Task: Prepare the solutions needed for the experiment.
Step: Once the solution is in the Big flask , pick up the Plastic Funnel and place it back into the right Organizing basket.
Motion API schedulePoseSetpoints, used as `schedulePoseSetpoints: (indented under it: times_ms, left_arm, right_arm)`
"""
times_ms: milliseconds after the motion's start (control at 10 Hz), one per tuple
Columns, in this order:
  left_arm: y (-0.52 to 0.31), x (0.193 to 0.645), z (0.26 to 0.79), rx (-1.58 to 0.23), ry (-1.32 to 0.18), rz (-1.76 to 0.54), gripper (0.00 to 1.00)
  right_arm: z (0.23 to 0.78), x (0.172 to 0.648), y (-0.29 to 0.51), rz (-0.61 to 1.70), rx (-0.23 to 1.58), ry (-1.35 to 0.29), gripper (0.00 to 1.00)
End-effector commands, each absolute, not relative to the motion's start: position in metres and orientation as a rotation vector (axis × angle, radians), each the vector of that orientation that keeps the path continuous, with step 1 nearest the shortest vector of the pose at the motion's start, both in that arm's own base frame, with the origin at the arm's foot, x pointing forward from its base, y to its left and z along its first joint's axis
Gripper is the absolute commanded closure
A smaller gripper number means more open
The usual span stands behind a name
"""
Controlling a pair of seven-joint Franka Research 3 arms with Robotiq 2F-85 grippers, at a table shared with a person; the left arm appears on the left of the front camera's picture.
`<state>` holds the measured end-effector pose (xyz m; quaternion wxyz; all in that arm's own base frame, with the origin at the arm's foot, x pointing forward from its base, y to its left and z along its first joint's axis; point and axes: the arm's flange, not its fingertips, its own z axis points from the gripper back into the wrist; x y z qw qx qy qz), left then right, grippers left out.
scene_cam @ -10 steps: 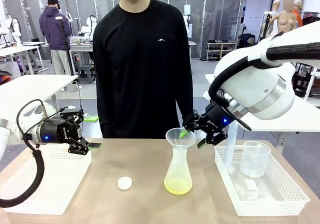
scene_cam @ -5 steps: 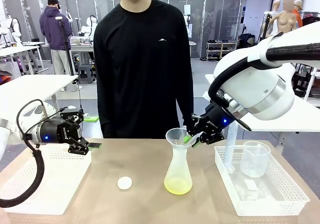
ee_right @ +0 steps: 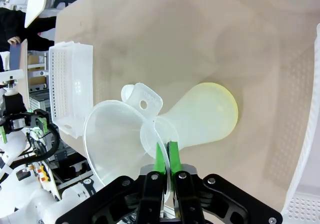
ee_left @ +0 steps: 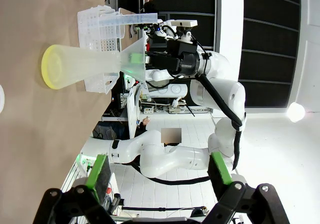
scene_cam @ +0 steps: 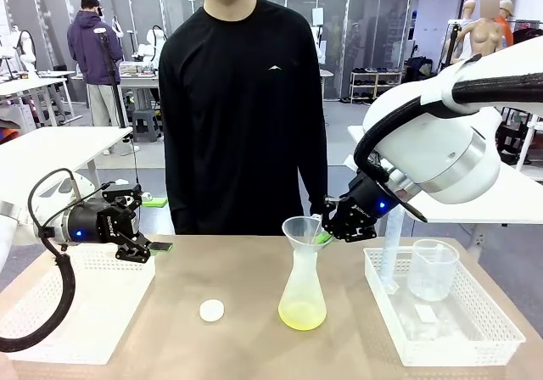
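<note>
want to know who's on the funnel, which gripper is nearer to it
Right. The right gripper is shut on the rim of the funnel atop the conical flask; the left gripper is open, far off by the white basket.

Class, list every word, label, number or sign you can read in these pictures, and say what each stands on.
No text reads clearly.
On the left gripper: faint print on its black body, too blurred to read.
On the shirt: a small white emblem, a shape, no letters.
On the flask, funnel and beaker: no markings legible.
</note>
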<state>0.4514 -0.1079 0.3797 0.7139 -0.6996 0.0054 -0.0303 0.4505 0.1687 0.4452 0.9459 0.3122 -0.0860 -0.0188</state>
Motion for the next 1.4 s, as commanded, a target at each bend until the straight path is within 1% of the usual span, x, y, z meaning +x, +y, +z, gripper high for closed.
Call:
schedulePoseSetpoints:
  times_ms: [0,200,500,1100,1300]
  left_arm:
    - [-0.108,0.451,0.381,-1.556,0.020,-0.066,0.00]
    - [-0.108,0.451,0.381,-1.556,0.020,-0.066,0.00]
    - [-0.108,0.451,0.381,-1.556,0.020,-0.066,0.00]
    - [-0.108,0.451,0.381,-1.556,0.020,-0.066,0.00]
    - [-0.108,0.451,0.381,-1.556,0.020,-0.066,0.00]
  right_arm:
    - [0.451,0.438,0.169,-0.052,0.635,-0.172,1.00]
    - [0.458,0.429,0.168,-0.037,0.627,-0.192,1.00]
    - [0.482,0.414,0.167,-0.003,0.670,-0.257,1.00]
    - [0.541,0.387,0.155,0.027,0.643,-0.398,1.00]
    - [0.548,0.383,0.144,0.022,0.626,-0.406,1.00]
